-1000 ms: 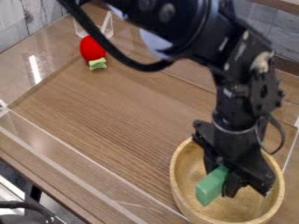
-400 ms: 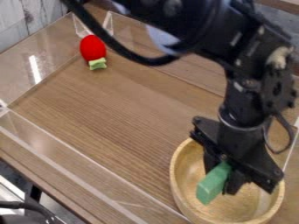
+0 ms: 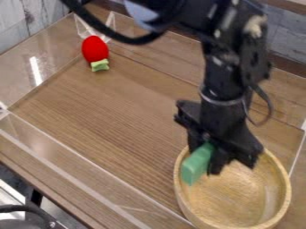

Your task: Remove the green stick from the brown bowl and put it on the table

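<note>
The gripper (image 3: 210, 158) now sits further left and slightly higher in the frame, carrying the green stick (image 3: 198, 165) from mid-bowl to over the brown bowl (image 3: 234, 192)'s left rim.

Low clear plastic walls (image 3: 48, 76) glint with glare under bright light.

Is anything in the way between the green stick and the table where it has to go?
Nothing visible blocks it. The tool holds the green stick over the left rim of the brown bowl. The table to the left is bare wood there; the red ball-like toy sits far off near the back wall.
</note>
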Robot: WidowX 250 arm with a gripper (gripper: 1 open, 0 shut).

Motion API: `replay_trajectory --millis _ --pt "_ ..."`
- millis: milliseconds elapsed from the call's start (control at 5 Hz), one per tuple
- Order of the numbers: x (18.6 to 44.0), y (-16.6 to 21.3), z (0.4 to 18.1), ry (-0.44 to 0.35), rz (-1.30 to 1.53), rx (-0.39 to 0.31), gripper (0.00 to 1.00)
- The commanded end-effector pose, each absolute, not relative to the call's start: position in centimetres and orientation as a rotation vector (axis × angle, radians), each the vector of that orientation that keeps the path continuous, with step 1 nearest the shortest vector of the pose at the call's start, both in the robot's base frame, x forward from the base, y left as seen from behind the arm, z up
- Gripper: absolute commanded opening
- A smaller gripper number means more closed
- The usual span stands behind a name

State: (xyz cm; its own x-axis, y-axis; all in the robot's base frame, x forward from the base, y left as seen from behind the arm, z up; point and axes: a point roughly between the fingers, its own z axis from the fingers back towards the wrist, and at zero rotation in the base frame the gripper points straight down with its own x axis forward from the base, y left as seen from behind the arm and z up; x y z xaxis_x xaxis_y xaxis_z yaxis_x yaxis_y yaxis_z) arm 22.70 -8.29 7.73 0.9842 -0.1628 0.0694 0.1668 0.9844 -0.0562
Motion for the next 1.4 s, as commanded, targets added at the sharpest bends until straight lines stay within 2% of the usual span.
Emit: replay_trajectory --millis 0,200,600,1200 --pt "24.4 -7.8 9.8 -0.116 -0.127 -0.066 0.00" --pt "25.0 -7.1 10.2 -0.106 -0.087 -0.055 0.00" --pt "25.0 -5.3 9.4 -0.085 -0.025 -0.040 0.00" --pt "25.8 -1.9 9.7 -0.061 -0.158 -0.043 0.00"
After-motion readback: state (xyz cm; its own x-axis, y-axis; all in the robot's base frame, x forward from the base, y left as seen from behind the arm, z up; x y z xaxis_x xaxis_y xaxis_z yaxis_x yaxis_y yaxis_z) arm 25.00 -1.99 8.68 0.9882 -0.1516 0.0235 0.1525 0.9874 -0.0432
